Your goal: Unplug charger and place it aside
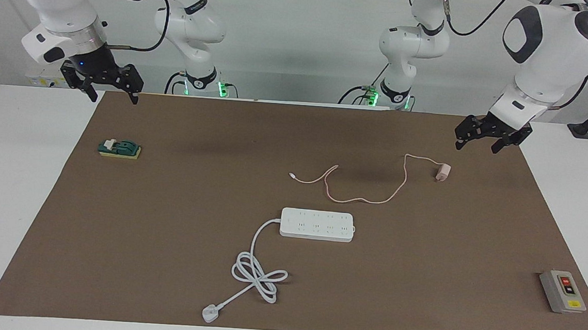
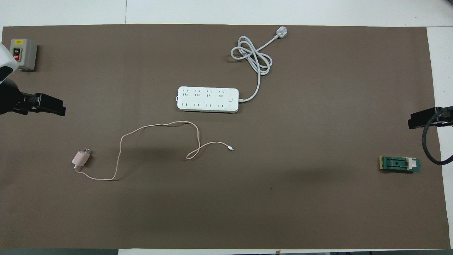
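Observation:
The charger [image 1: 443,172] is a small pale pink cube lying loose on the brown mat, plugged into nothing. It lies nearer to the robots than the white power strip [image 1: 317,224], toward the left arm's end. Its thin pink cable [image 1: 364,198] curls across the mat toward the middle. The overhead view shows the charger [image 2: 81,158], its cable [image 2: 159,125] and the power strip [image 2: 208,99], whose sockets are all empty. My left gripper [image 1: 479,146] is open and empty, raised over the mat beside the charger. My right gripper [image 1: 114,98] is open and empty, raised over the mat's edge at the right arm's end.
The strip's thick white cord [image 1: 258,271] loops to a plug [image 1: 209,313] near the mat's edge farthest from the robots. A grey button box [image 1: 562,291] sits at the left arm's end. A small green block [image 1: 119,148] lies at the right arm's end.

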### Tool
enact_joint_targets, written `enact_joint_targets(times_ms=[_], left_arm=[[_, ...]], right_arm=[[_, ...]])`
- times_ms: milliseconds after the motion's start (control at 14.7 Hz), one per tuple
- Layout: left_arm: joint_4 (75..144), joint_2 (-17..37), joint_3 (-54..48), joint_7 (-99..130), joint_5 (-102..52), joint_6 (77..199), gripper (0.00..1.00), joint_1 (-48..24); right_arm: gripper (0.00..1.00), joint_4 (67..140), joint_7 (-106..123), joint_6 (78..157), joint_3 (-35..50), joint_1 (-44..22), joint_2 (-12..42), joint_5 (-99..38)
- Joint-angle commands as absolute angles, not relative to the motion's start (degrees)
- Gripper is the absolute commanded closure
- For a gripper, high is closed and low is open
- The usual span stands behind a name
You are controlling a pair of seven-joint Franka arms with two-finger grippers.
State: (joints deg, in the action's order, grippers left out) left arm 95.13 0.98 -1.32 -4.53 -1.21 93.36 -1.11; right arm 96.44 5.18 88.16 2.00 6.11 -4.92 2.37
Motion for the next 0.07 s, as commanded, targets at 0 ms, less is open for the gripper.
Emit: enact_joint_targets(times_ms=[0], left_arm=[[95.36, 0.70, -0.97, -5.19, -0.09, 93.96, 0.00, -1.58]], right_arm=[[0.00, 97.47, 4.83, 88.07, 2.29, 6.42, -6.06, 1.32]])
